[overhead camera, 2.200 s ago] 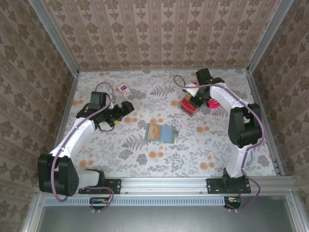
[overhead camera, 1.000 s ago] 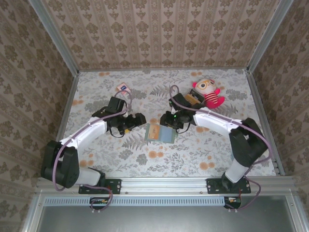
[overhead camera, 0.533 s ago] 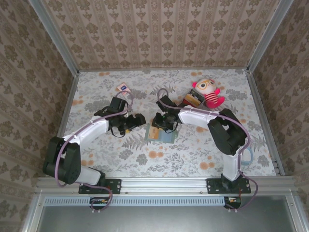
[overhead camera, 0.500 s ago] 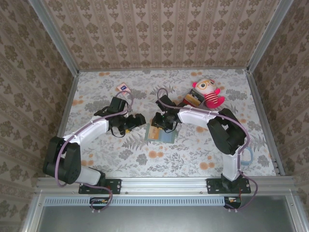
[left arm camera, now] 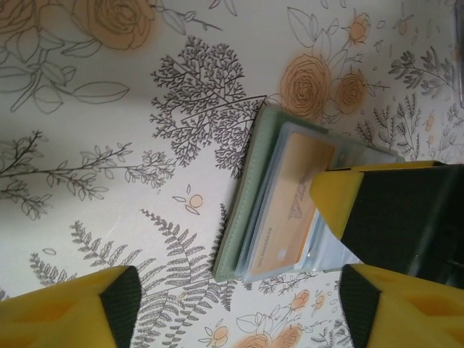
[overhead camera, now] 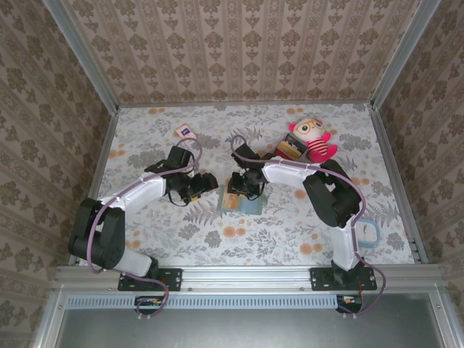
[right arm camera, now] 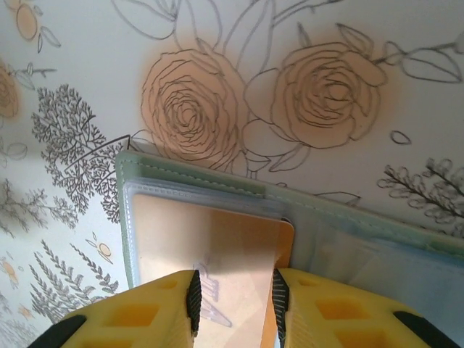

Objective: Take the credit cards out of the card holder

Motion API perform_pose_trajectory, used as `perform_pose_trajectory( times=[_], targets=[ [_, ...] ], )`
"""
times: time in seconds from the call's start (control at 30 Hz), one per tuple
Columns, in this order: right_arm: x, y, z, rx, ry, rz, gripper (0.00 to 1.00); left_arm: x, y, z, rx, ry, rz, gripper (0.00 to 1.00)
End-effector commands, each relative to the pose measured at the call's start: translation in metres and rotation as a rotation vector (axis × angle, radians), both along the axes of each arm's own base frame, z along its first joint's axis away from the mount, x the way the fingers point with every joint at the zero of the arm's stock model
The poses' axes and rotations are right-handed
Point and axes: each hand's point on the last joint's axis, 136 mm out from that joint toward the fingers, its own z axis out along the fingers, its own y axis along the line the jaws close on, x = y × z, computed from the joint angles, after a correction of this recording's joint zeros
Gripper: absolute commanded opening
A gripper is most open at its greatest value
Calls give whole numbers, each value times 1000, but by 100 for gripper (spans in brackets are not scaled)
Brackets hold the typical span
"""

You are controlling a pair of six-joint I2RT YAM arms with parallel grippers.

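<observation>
The grey-green card holder (overhead camera: pixel 251 207) lies open on the flowered table. An orange credit card (left arm camera: pixel 290 210) sits in the clear sleeve of its left panel. My right gripper (right arm camera: pixel 235 297) stands open, tipped down over that panel. Its yellow fingers (left arm camera: pixel 337 203) are set on the sleeve, with the credit card (right arm camera: pixel 217 239) showing in the gap between the pads and running under the right one. My left gripper (left arm camera: pixel 239 310) is wide open just left of the holder (left arm camera: pixel 243 203), low over the table, with nothing between its fingers. From above, it (overhead camera: pixel 210 181) faces the right gripper (overhead camera: pixel 243 188).
A plush doll (overhead camera: pixel 313 138) lies at the back right, with a stack of red, tan and black blocks (overhead camera: pixel 290 149) against it. A small pink-and-white packet (overhead camera: pixel 185 132) lies at the back left. Patterned walls with metal rails enclose the table.
The right gripper swung from the back right and slid left across the holder onto its left panel. The left gripper edged closer to the holder's left side.
</observation>
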Motion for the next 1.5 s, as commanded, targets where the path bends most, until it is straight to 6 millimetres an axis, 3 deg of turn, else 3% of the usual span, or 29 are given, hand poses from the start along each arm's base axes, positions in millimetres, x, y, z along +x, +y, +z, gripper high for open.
perform_pose_trajectory(
  times=[0.0, 0.3, 0.47, 0.67, 1.0, 1.47],
  targets=[
    [-13, 5, -6, 24, 32, 116, 35, -1, -7, -3, -39, 12, -8, 69],
    [1, -5, 31, 87, -73, 80, 34, 4, -22, -6, -82, 22, -33, 44],
    [-3, -18, 23, 73, -72, -13, 28, 1, -40, -11, -85, 36, -83, 28],
    [-9, -15, 9, 95, -25, -23, 22, 4, -44, -19, -72, 50, -89, 17],
    [-14, -8, 3, 126, -7, 27, 18, 12, -46, -28, -119, 69, -76, 11],
    [-19, -16, -7, 83, 9, 28, 17, 9, -45, -45, -78, 99, -102, 7]
  ],
)
